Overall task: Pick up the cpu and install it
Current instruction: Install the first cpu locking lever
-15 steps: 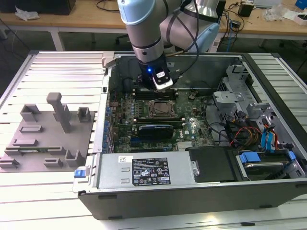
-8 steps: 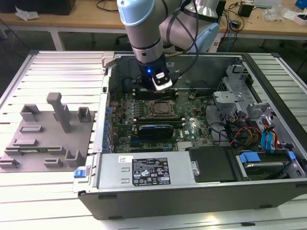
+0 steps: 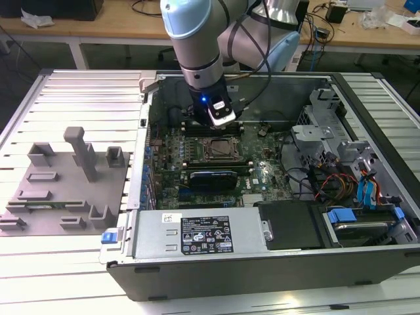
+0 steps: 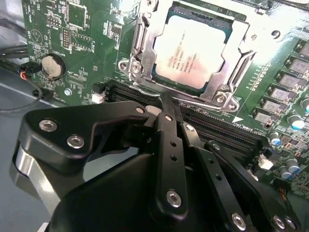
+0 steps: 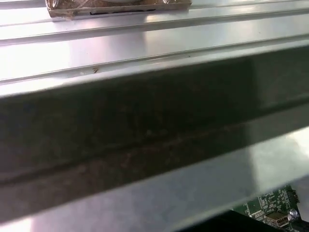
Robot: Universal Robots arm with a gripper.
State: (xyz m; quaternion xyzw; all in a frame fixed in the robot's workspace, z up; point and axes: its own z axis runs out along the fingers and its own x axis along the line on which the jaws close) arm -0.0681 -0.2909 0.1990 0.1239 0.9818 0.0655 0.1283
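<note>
Though light and rigid, cpu [image 4: 189, 52] seated flat in socket frame [image 4: 140, 46] on motherboard [image 4: 82, 53]; fragile underside, best held by opposite edges. Gripper [image 4: 166, 104] fingers together, empty, just beside.

Bright, even overhead light; wrist views softer.

Glare whitens the ribbed desk [image 3: 72, 275] and the cpu [image 4: 193, 53] lid; the close case wall [image 5: 145, 135] blurs dark, the case interior is shadowed.
</note>
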